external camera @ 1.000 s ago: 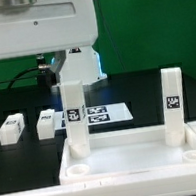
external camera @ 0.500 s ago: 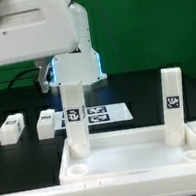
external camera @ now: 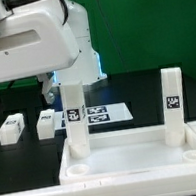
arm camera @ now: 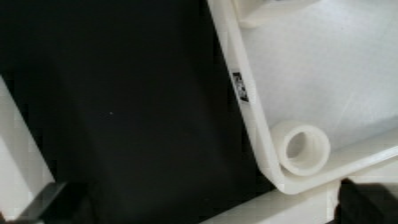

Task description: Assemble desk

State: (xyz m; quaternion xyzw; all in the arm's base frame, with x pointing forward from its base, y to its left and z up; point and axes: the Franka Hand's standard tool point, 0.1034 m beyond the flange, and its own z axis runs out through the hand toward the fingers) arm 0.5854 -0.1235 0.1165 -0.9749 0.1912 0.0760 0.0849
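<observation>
Two of four legs are in, so the job is sitting at its halfway stage. The desk top is lying near the camera on the black table, rim up. One leg is standing in its far socket on the exterior view's left, and another leg in the far socket on the right. The two near sockets are waiting empty.

The gripper is hanging with its fingers spread most of the way and gripping nothing. In the wrist view it is looking down on a corner socket.

The next move is probably calling for a reach to the far left, where two loose legs are lying flat beside the marker board.

The arm is running off the picture's top, and its fingers are hard to make out in the exterior view. The wrist view is showing the fingertips and a corner socket, and which corner it is seeing I cannot tell.
</observation>
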